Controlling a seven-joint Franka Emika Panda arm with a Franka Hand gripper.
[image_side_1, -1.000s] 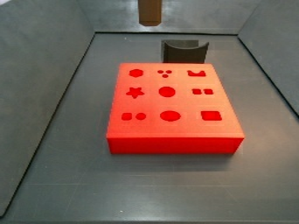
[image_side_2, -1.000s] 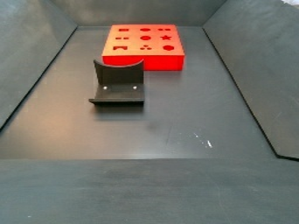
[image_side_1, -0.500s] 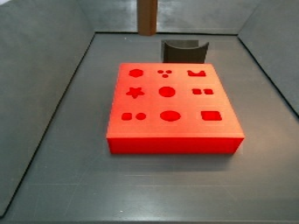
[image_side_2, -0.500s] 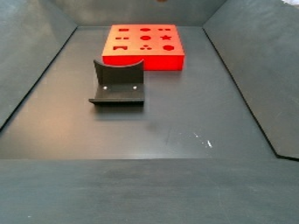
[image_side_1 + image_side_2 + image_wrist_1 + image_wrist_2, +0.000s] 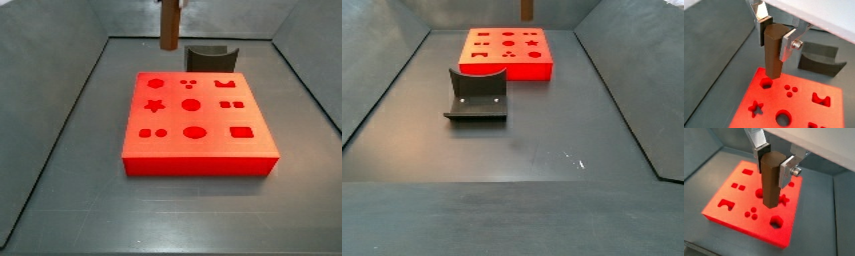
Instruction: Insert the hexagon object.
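Observation:
The hexagon object [image 5: 772,52] is a long brown peg that hangs upright between my gripper's [image 5: 774,34] silver fingers, which are shut on its upper part; it also shows in the other wrist view [image 5: 771,178]. Its lower end hovers above the red block [image 5: 791,100], near the hexagonal hole [image 5: 765,83]. In a side view the peg [image 5: 170,25] hangs down from the top edge above the block's far end [image 5: 194,120]. In the other side view only the peg's tip [image 5: 527,9] shows above the block [image 5: 506,52]. The gripper body is out of both side views.
The red block has several shaped holes: star [image 5: 155,104], circles, oval [image 5: 195,131], rectangle [image 5: 242,131]. The dark fixture [image 5: 477,95] stands on the floor beside the block, also seen in a side view [image 5: 210,54]. Grey walls surround the floor.
The peg has come lower in the side views, with more of its length now showing below the top edge. The block and fixture have not moved.

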